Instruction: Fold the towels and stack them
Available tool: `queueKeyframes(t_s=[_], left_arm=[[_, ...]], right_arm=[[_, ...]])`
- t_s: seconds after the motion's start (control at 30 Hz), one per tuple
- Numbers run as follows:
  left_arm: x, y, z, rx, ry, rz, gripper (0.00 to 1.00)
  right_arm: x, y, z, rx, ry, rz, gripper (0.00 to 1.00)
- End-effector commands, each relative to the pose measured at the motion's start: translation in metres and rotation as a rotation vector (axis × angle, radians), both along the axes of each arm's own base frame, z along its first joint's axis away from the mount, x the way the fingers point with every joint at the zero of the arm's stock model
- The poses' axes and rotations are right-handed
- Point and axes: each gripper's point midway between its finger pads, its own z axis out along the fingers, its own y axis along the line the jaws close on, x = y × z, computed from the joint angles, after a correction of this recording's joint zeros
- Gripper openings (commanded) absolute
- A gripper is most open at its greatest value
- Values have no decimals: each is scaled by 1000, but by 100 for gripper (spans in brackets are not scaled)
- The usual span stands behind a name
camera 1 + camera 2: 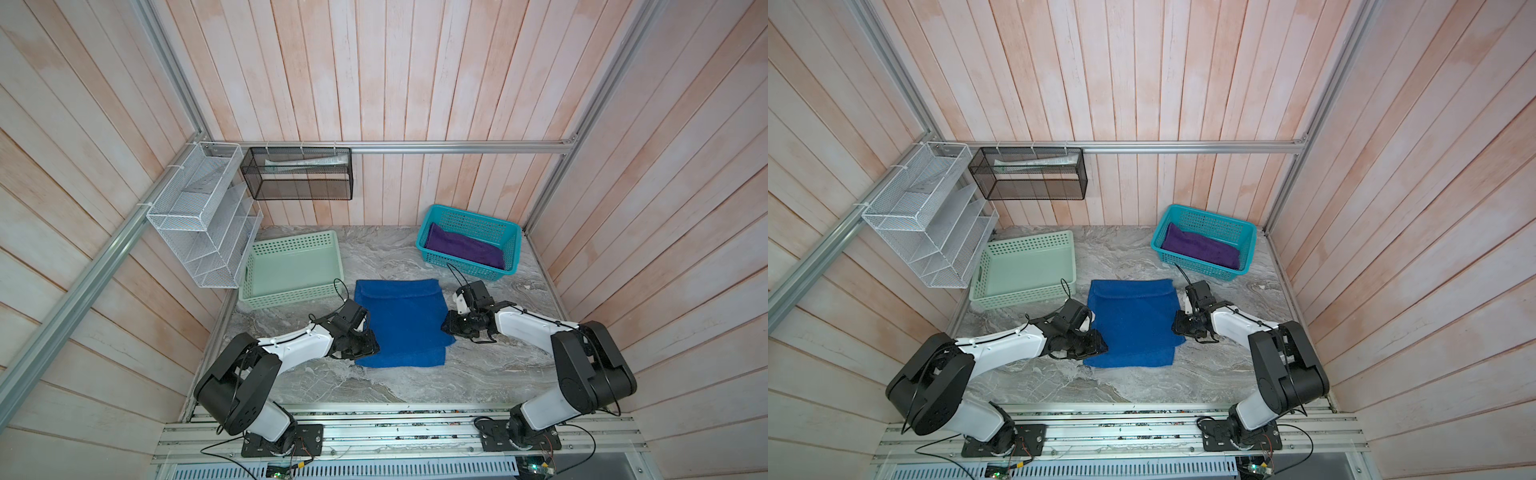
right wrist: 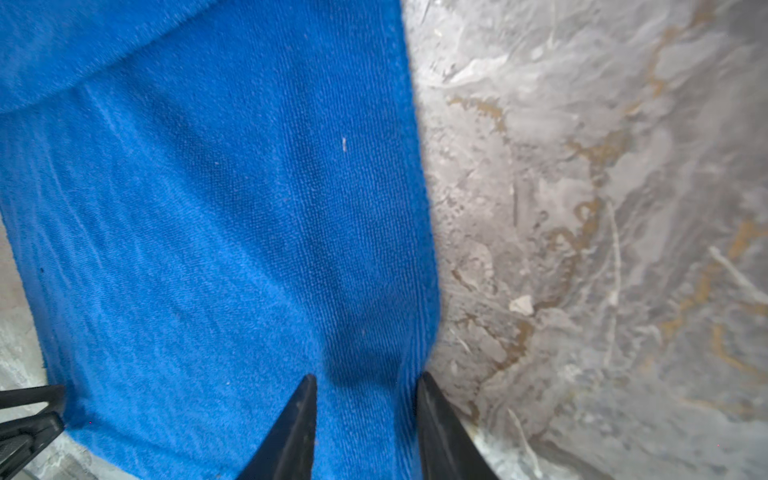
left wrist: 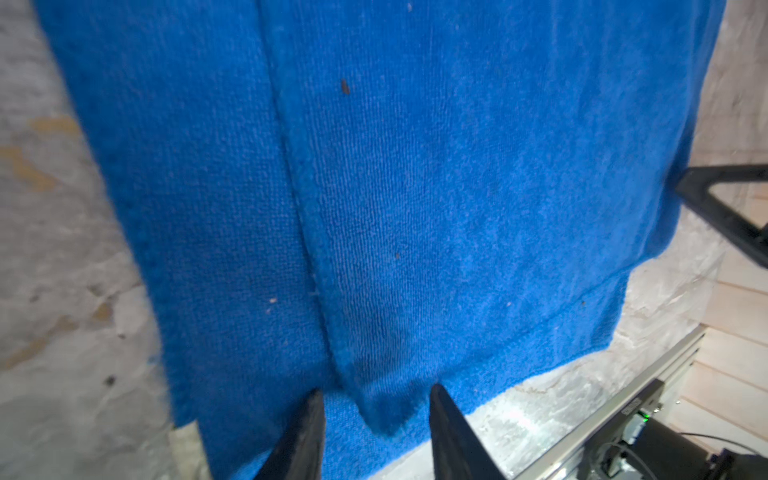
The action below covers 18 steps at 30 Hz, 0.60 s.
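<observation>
The blue towel (image 1: 403, 320), folded, lies flat at the middle of the table (image 1: 395, 384). The left gripper (image 3: 374, 392) sits at the towel's near-left corner, jaws parted astride the top layer's corner. The right gripper (image 2: 365, 376) straddles the towel's right edge, where the cloth puckers between its fingers; I cannot tell whether it pinches. The purple towel (image 1: 461, 249) lies in the teal basket (image 1: 469, 212) at the far right corner.

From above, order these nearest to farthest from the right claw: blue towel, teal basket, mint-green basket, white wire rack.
1. blue towel, its right edge at the right gripper.
2. teal basket, behind it, back right.
3. mint-green basket, across the towel, back left.
4. white wire rack, left wall.
</observation>
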Motion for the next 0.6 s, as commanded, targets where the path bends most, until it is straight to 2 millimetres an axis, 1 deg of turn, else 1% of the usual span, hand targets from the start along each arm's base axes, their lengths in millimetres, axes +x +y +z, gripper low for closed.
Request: queueKeyframes(t_s=[0.0,0.07,0.17,0.23,0.33,0.4,0.57], left_arm=[[-7,-6,-5,-14,34,-5,44],[-8,-9,-4,-29,38,-10,40],[-6,-11,-1,-36,30,-10,26],[-3,-11,3,-32,16,-14,15],[2,-11,11,-24,-5,-17,4],[4,-10,15,-22,-16,-16,0],[14,-4,36,-28,-62,-3,0]], right_arm=[[-21,-2,-18,-39,83,4,36],[-24,-1,-21,-40,90,7,30],[-24,-1,-21,-57,89,11,19],[-20,-1,-15,-71,73,13,13],[-12,-2,-1,-90,37,15,6],[-8,-4,7,-108,17,16,4],[2,-5,30,-138,-11,35,1]])
